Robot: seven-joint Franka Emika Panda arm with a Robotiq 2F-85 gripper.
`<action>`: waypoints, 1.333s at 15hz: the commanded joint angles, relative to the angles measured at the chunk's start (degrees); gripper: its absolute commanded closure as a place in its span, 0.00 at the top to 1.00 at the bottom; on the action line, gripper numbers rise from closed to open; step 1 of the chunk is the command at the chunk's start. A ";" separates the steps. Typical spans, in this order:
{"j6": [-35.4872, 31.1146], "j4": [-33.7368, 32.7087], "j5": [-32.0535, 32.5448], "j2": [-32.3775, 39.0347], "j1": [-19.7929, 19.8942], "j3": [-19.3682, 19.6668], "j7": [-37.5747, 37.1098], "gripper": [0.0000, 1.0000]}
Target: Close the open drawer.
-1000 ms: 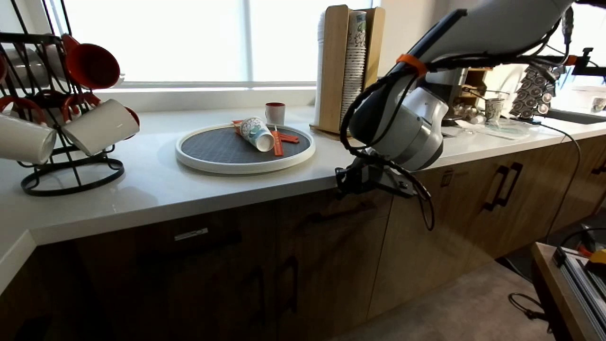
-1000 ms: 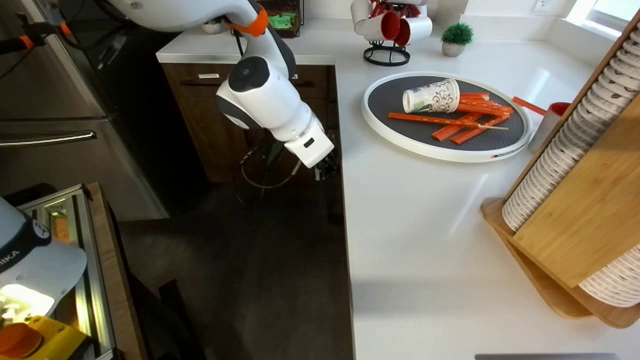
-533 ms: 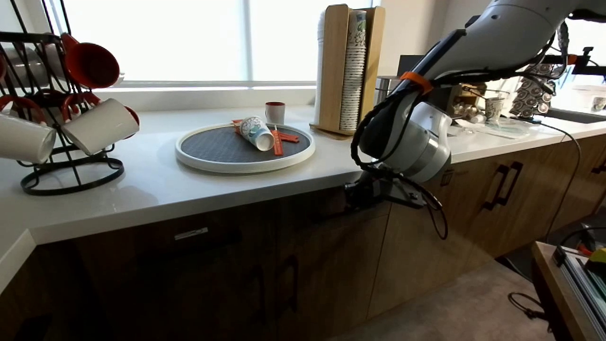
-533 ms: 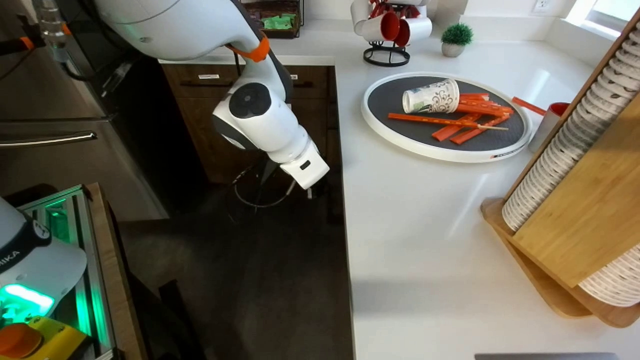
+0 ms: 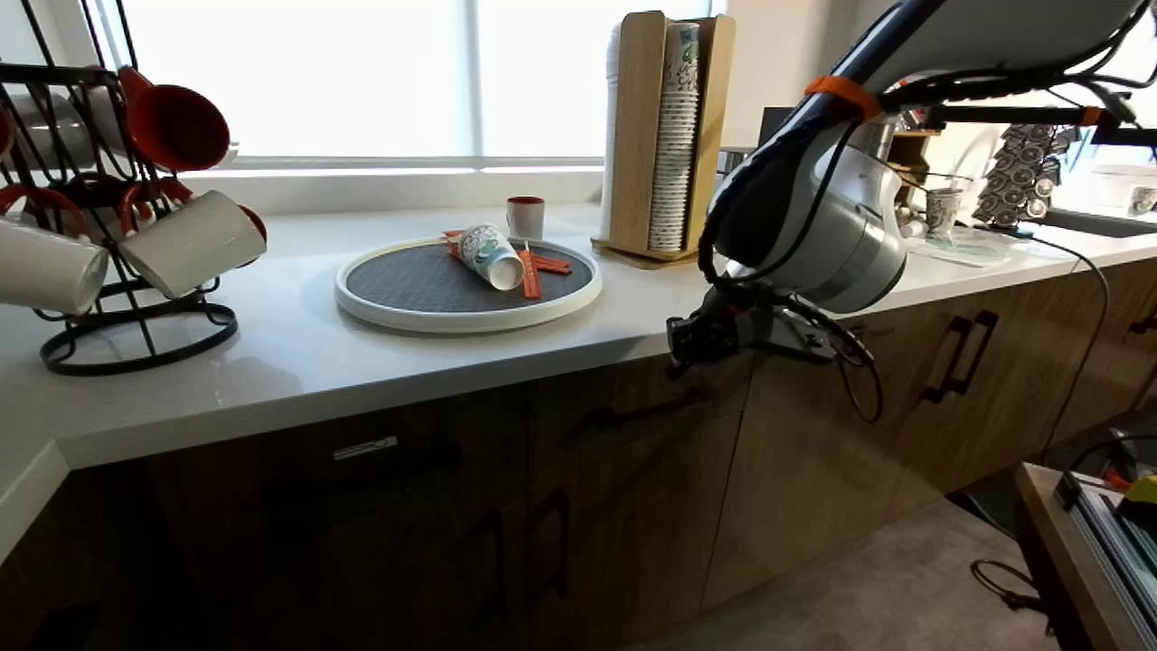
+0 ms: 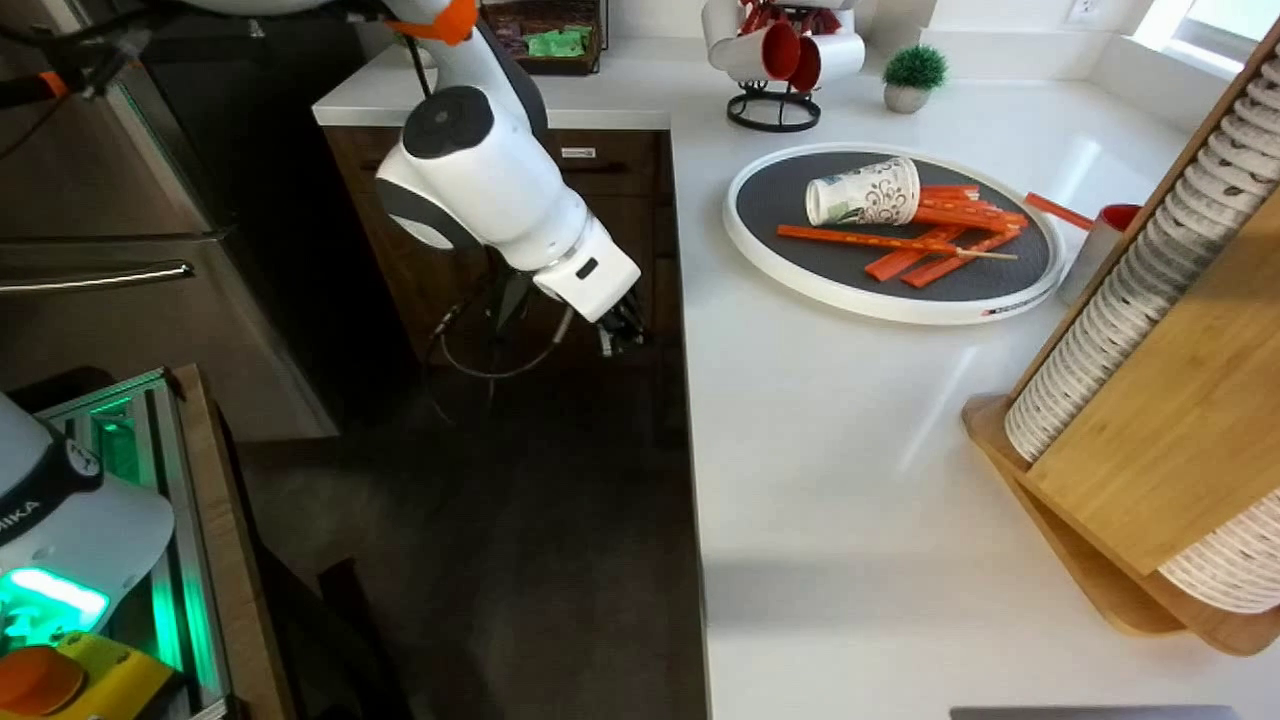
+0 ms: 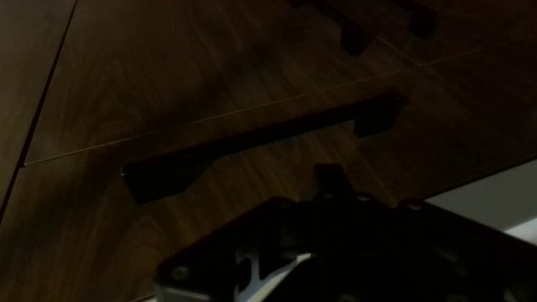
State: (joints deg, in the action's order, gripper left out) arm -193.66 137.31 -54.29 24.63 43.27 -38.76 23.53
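Observation:
The drawer (image 5: 615, 384) has a dark brown wood front with a black bar handle (image 5: 624, 418), under the counter edge. It also shows in the wrist view (image 7: 251, 180). Its front looks flush with the cabinet fronts around it, and no interior shows. In an exterior view it shows below the counter edge. My gripper (image 5: 680, 362) hangs just in front of the counter edge, above the handle and apart from it. It also shows in the other angle (image 6: 625, 328). In the wrist view the fingers (image 7: 329, 178) are dark but look shut together with nothing visible between them.
The white counter (image 5: 271, 348) overhangs the drawer. On it stand a round white-rimmed tray (image 5: 470, 321) with a paper cup, a mug rack (image 5: 136, 312) and a wooden cup holder (image 5: 637, 136). Tall cabinet doors with a black handle (image 5: 972, 353) are at the right.
My gripper dipped toward handle height half a second ago, then rose and backed away from the counter. The drawer front looks the same. The robot base light turned from pale yellow to green.

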 commanded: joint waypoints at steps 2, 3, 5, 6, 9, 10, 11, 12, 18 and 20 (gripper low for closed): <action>13.60 12.32 -0.49 -17.18 -3.73 4.63 1.96 0.00; 16.11 14.63 1.95 -20.21 -3.80 5.54 2.00 0.26; 21.37 17.90 8.54 -26.45 -3.86 7.74 0.16 0.34; 24.23 18.50 12.22 -29.62 -3.21 8.31 -0.32 0.40; 36.69 18.08 22.91 -39.34 -1.31 9.15 -4.53 0.64; 40.81 17.43 25.66 -42.36 -1.15 9.19 -6.06 0.71; 45.21 16.44 29.15 -44.92 -0.74 9.02 -8.39 0.80; 49.63 14.87 30.98 -47.75 -0.70 9.05 -9.24 0.86; 74.37 1.57 58.96 -52.19 -19.28 28.80 -28.36 1.00; 84.52 -3.44 60.25 -50.66 -23.16 31.81 -30.55 1.00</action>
State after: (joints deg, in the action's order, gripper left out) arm -120.40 140.09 1.93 -28.78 25.37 -10.91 -2.27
